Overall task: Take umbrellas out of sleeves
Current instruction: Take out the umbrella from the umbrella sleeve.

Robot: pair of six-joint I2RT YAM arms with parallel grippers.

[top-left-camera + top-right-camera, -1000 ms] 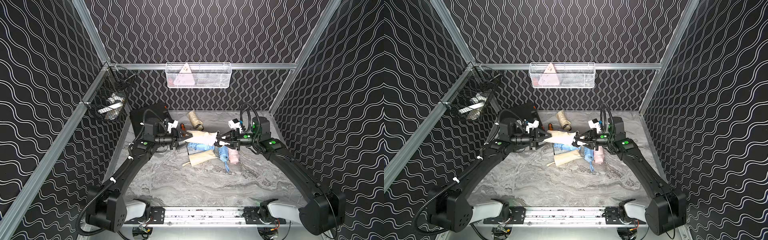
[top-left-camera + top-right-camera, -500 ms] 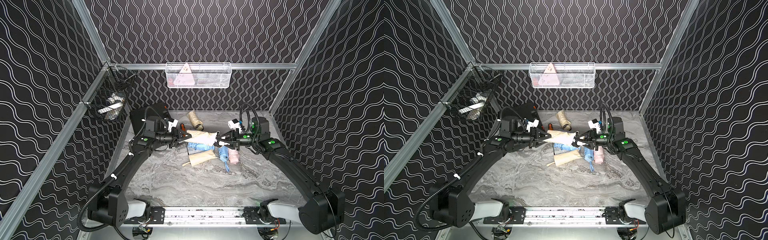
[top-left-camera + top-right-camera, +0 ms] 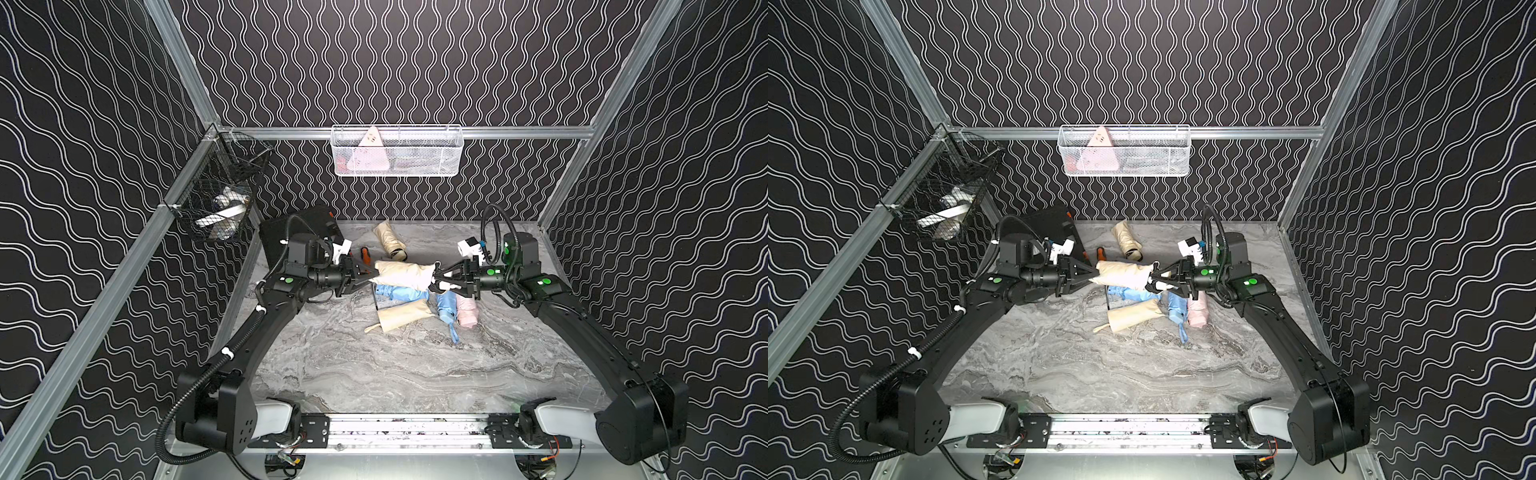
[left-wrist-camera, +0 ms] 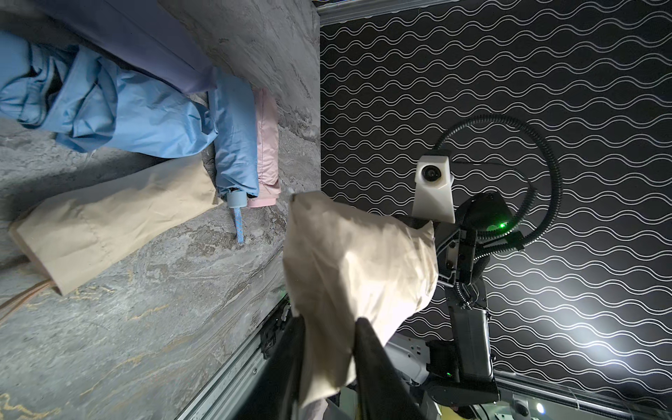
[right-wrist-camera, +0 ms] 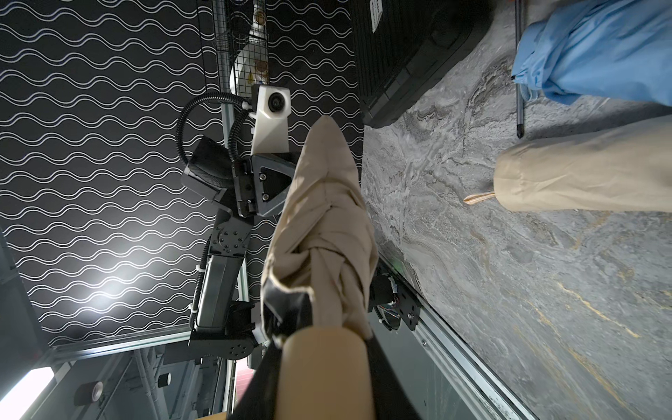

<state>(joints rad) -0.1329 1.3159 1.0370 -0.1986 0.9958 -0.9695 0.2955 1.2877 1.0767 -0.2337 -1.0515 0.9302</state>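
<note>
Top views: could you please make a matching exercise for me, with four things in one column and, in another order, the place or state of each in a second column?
Things:
1. left pincer
2. right pincer
3. pink sleeve
4. white wire basket

Places or states:
A. hangs on the back wall
B. grips the cream handle
C. pinches the end of the cream sleeve
D. lies on the table

Pairs: 1-C, 2-B, 3-D, 4-A
</note>
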